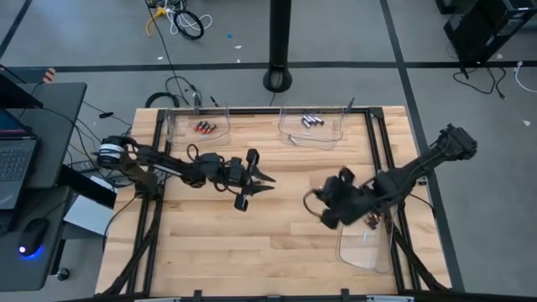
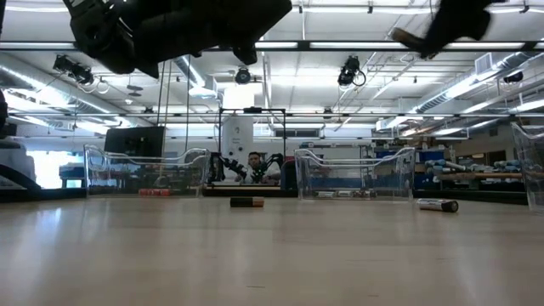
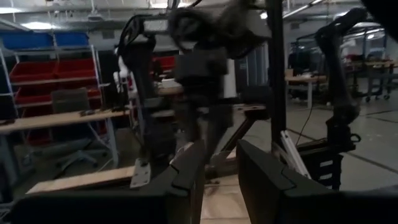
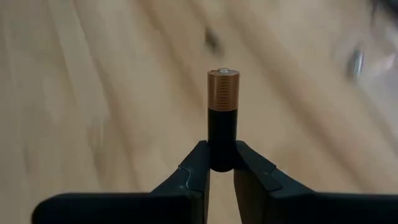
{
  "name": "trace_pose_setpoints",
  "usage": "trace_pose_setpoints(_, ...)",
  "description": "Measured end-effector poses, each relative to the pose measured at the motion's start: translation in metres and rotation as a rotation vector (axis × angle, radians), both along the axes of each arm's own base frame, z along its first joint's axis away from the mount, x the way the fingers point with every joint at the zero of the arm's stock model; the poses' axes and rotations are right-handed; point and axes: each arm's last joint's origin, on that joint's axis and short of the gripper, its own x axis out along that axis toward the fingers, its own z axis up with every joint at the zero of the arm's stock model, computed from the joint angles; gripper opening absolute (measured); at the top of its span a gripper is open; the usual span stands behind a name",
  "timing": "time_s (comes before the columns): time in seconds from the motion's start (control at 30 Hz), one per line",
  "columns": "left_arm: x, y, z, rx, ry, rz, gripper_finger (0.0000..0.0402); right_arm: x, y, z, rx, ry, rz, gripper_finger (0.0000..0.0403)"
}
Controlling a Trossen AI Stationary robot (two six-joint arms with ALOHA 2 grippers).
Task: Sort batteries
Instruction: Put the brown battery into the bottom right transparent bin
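Note:
My right gripper (image 4: 222,155) hangs over the table's right middle (image 1: 323,211), shut on a copper-and-black battery (image 4: 222,106). My left gripper (image 1: 270,179) is raised over the table's middle. Its fingers (image 3: 189,171) stand a narrow gap apart with nothing between them. In the low view, one copper-and-black battery (image 2: 246,202) and one silver-grey battery (image 2: 438,205) lie on their sides on the table. Red batteries (image 1: 203,127) lie in the far-left clear tray (image 1: 180,126). Silver ones (image 1: 311,121) lie in the far-middle tray (image 1: 331,134). My right gripper pinches the battery by its black end (image 4: 222,146) between the two fingertips (image 4: 196,163). The battery lies along the fingers. Its copper end (image 4: 223,87) sticks out past them, and it is lifted clear of the wood.
A third clear tray (image 1: 365,247) sits at the near right, under the right arm. Bare wood shows at the near left (image 1: 226,252). Black frame rails (image 1: 155,201) run along the table's sides. A person sits in the room behind the table (image 2: 252,161).

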Motion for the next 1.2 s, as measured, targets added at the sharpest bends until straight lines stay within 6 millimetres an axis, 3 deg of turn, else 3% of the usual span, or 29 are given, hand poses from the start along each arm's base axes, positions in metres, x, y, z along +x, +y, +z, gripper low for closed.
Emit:
trace_pose_setpoints(0.27,-0.006,0.002,0.008,0.048,0.038,0.014,0.0099,-0.044,0.04,-0.018,0.275,0.395,-0.131,0.0055)
trace_pose_setpoints(0.5,-0.014,0.001,0.019,0.051,0.056,0.013,0.0099,-0.074,0.071,-0.036,0.356,0.543,-0.298,0.0055)
trace_pose_setpoints(0.67,-0.015,0.001,0.019,0.051,0.063,0.013,0.0099,-0.085,0.067,-0.064,0.351,0.589,-0.414,0.0055)
trace_pose_setpoints(1.0,-0.015,0.002,0.02,0.071,0.058,0.023,0.0099,-0.081,0.041,-0.111,0.361,0.582,-0.534,0.0055)
trace_pose_setpoints(1.2,-0.015,0.002,0.02,0.07,0.058,0.026,0.0099,-0.079,0.03,-0.121,0.264,0.56,-0.417,0.0055)
